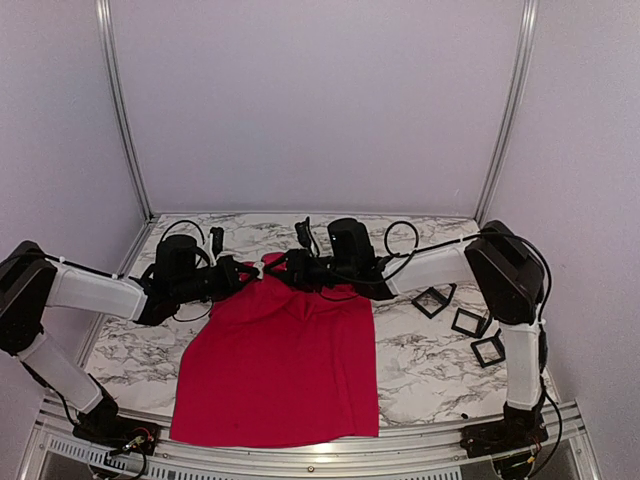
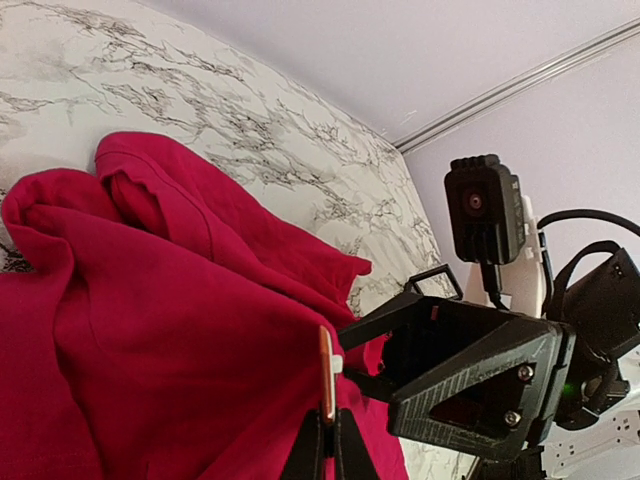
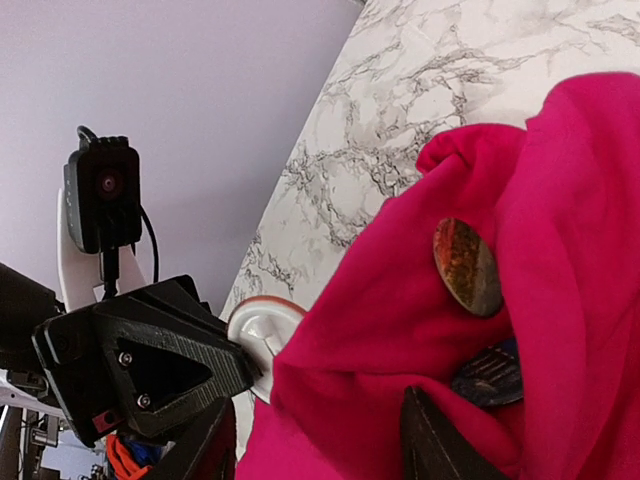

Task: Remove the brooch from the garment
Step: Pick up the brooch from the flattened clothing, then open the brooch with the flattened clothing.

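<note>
Progress: not done. The brooch (image 3: pixel 467 267), a white-backed disc with a coppery rim, is held in the left fingers at the edge of the red cloth of the garment (image 1: pixel 280 370) and is judged to be fastened to it.
Done so far: both arms meet at the collar end, where the cloth is bunched up above the tabletop (image 1: pixel 430 370).
Left to do: free the brooch from the cloth and carry it clear. The left fingers are on it, as far as the views show.
Garment: spread on the tabletop between the two arms, hem near, collar far.
Left fingers (image 2: pixel 315 455): together, clamped on a thin white disc (image 3: pixel 265 330) with a coppery rim, held at the edge of the cloth. This disc is the brooch.
Right fingers (image 3: pixel 425 445): apart, with a fold of red cloth lying between them, not pinched.
Brooch to right fingers: just beyond the tips, nearer the left-hand one, touching neither.
Brooch to left fingers: clamped between them. It shows edge-on in the left wrist view.
Unidentified: a dark blue piece (image 3: pixel 490 375) below an oval disc mottled brown and orange, beside the right-hand finger. Its nature cannot be told.
</note>
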`<move>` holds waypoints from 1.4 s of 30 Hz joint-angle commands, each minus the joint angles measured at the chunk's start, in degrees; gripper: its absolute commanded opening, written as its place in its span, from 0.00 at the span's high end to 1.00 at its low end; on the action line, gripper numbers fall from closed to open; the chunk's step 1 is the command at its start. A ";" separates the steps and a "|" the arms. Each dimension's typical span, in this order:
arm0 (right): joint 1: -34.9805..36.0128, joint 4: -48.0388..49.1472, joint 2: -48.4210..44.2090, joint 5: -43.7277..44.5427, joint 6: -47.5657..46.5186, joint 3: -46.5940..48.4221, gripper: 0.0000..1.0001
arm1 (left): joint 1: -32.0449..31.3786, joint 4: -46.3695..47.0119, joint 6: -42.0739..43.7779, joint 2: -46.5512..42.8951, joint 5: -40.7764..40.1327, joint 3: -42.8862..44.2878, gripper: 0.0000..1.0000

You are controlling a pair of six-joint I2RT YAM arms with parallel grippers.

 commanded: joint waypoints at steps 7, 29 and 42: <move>-1.07 9.03 3.95 -4.33 7.27 0.21 0.48 | 0.01 8.59 -1.23 -1.63 2.73 -1.22 1.00; -2.12 18.35 5.92 -6.31 13.69 -0.84 0.55 | 0.01 10.56 -1.67 -1.92 4.18 -1.95 1.00; -2.10 20.06 7.28 -7.86 15.51 -0.45 0.64 | -0.12 11.57 -1.20 -1.91 5.58 -1.55 1.00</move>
